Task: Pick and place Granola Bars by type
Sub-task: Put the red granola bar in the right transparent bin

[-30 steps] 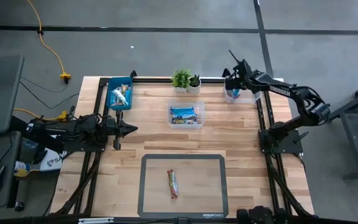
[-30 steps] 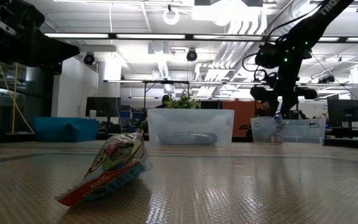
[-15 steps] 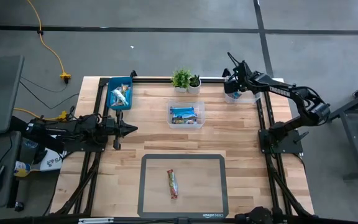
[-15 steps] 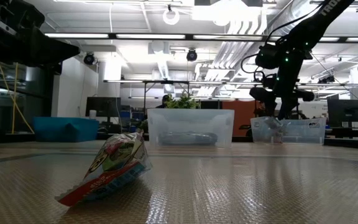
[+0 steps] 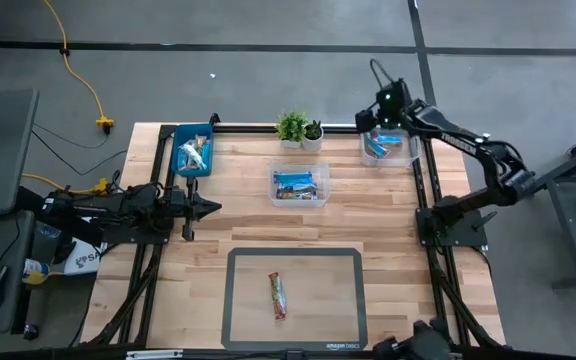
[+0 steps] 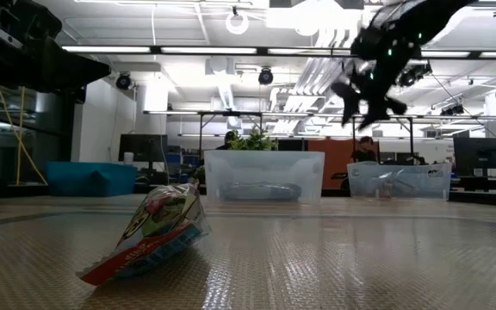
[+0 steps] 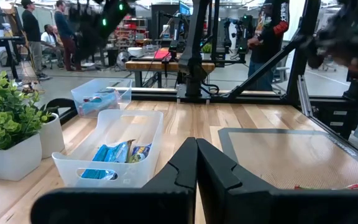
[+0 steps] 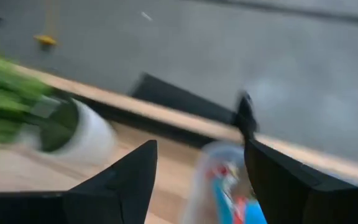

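One granola bar [image 5: 278, 296] with a red and green wrapper lies alone on the dark-framed mat [image 5: 238, 300], well apart from the right gripper [image 5: 380, 108], which hangs empty with its fingers spread above the clear bin [image 5: 408, 156] at the table's far right corner. The next pick should go best coming straight down across the bar's narrow width. Three bins hold sorted bars, the blue bin [image 5: 181, 135], the middle clear bin [image 5: 318, 195] and that corner one, while the left gripper [image 5: 213, 207] waits closed at the left edge.

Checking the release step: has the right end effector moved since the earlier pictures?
Yes. The right end effector has risen clear above the clear bin it was dipping into, now empty, fingers open.
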You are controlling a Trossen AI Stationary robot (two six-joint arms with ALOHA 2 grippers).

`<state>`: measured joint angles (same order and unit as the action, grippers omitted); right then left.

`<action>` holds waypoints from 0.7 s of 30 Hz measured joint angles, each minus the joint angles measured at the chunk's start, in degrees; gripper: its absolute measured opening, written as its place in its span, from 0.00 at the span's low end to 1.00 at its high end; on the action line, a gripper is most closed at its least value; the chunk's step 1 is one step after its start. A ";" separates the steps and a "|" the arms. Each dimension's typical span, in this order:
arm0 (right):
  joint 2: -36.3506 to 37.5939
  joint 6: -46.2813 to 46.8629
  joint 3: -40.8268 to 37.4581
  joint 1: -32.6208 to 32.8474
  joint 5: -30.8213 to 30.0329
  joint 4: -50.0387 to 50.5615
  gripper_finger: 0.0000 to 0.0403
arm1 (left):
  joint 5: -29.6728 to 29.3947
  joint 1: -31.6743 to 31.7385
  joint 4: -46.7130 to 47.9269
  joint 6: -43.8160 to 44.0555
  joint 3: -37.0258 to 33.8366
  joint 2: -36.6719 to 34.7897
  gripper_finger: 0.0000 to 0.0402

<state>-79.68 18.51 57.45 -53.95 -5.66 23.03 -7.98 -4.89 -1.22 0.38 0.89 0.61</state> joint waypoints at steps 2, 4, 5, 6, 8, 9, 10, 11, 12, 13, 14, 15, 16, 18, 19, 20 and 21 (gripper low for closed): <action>1.57 -1.81 2.38 0.17 2.97 -0.22 0.57 | 0.00 0.00 -0.01 -0.02 0.00 0.00 0.00; 3.14 -3.10 4.80 0.89 5.81 -0.40 0.57 | 0.00 0.00 -0.01 -0.01 0.01 0.01 0.00; 3.97 -3.92 6.03 1.44 7.73 -0.33 0.57 | 0.00 -0.01 0.00 -0.01 0.00 0.02 0.00; 4.85 -4.73 7.20 2.14 9.61 -0.31 0.56 | 0.00 0.00 -0.02 0.00 0.01 0.01 0.00; 6.47 -5.98 9.51 4.05 13.31 -0.41 0.56 | 0.00 0.00 -0.01 -0.01 0.00 0.02 0.00; 7.21 -6.59 10.53 5.18 14.97 -0.37 0.57 | 0.00 0.00 0.00 -0.02 0.01 0.01 0.00; 7.94 -7.21 11.63 6.44 16.73 -0.34 0.57 | 0.00 -0.01 -0.02 0.00 0.00 0.00 0.00; 8.56 -8.14 12.66 7.77 18.65 -0.35 0.57 | 0.00 -0.01 -0.01 0.00 0.02 0.00 0.00; 9.14 -9.20 13.69 9.38 20.55 -0.31 0.57 | 0.00 0.00 0.00 0.00 0.00 0.02 0.00; 9.69 -10.29 14.75 10.99 22.26 -0.29 0.57 | 0.00 -0.02 -0.02 0.00 0.00 0.02 0.00; 10.12 -11.36 15.84 12.76 23.77 -0.31 0.57 | 0.00 -0.01 -0.01 -0.02 0.01 0.02 0.00; 10.46 -12.29 16.81 14.55 25.14 -0.34 0.56 | 0.00 -0.01 -0.01 -0.01 0.01 0.01 0.00; 10.71 -13.17 17.82 16.46 26.39 -0.32 0.56 | 0.00 0.00 -0.02 0.00 0.01 0.00 0.00; 10.82 -14.30 19.70 20.57 28.29 -0.28 0.57 | 0.00 0.00 0.00 -0.02 0.01 0.01 0.00; 10.82 -14.24 20.54 22.63 28.89 -0.24 0.57 | 0.00 0.00 -0.01 -0.01 0.00 0.02 0.00; 10.81 -13.75 21.29 24.61 29.10 -0.22 0.57 | 0.00 0.00 -0.01 -0.02 0.00 0.01 0.00; 10.65 -13.05 21.99 26.49 29.08 -0.23 0.57 | 0.00 0.00 -0.01 -0.01 0.02 0.00 0.00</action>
<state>-69.03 5.46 79.44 -27.46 23.42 22.80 -7.99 -4.89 -1.23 0.37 0.91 0.61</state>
